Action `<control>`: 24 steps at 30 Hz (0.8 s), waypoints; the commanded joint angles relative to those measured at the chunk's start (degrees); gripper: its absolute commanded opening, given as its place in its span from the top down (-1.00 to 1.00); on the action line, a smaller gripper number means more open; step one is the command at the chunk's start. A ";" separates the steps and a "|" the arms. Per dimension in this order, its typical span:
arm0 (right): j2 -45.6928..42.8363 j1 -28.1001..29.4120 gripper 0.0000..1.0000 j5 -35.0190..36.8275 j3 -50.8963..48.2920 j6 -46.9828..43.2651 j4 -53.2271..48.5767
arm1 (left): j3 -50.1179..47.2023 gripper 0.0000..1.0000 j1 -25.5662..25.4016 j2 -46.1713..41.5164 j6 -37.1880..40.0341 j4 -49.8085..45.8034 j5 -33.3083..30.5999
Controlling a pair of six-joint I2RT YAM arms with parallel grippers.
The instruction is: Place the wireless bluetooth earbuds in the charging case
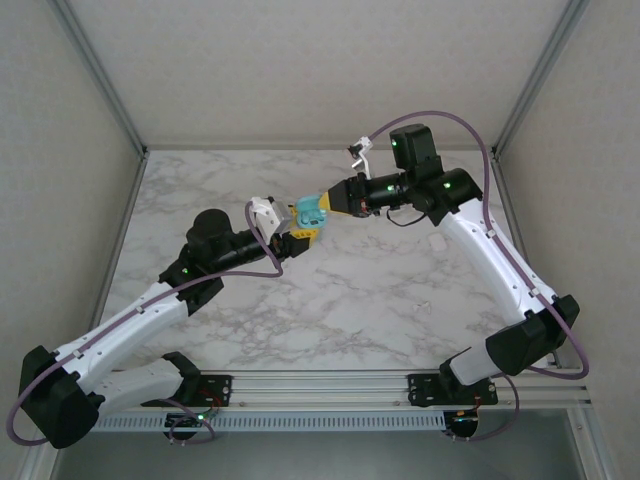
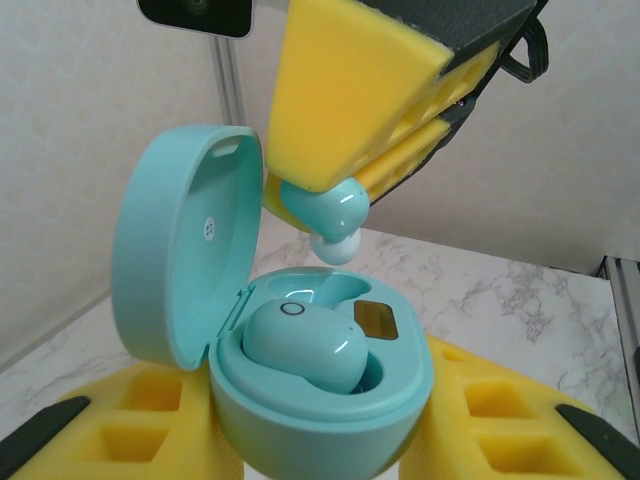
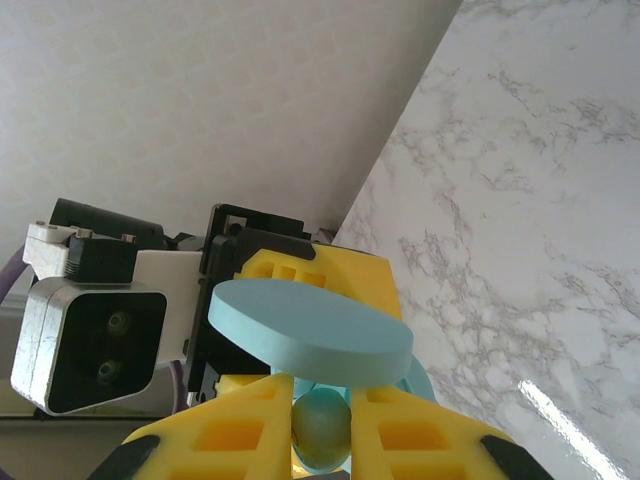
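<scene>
My left gripper (image 2: 320, 445) is shut on the charging case (image 2: 330, 400), a light-blue oval held upright above the table with its lid (image 2: 170, 240) swung open to the left. One earbud (image 2: 300, 345) sits in the near socket; the far socket (image 2: 325, 288) is empty. My right gripper (image 3: 322, 430) is shut on the other earbud (image 3: 322, 435), which hangs just above the empty socket and apart from it (image 2: 335, 212). In the top view both grippers, left (image 1: 298, 238) and right (image 1: 325, 205), meet over the table's middle at the case (image 1: 308, 213).
The marble table (image 1: 380, 300) lies below, walled at the back and both sides, with metal posts in the corners. A small white piece (image 1: 437, 241) lies on the table under the right arm. The right wrist camera sits close behind the case lid (image 3: 310, 335).
</scene>
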 commanded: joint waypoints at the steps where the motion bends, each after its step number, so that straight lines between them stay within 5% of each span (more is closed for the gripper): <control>1: 0.20 0.46 0.65 -2.05 0.32 -0.50 0.46 | 1.97 0.58 -0.15 0.01 0.12 1.58 1.04; 24: 1.05 0.94 0.59 -0.61 -1.15 -4.45 -3.04 | 1.77 0.58 -0.24 0.67 -2.99 4.77 0.78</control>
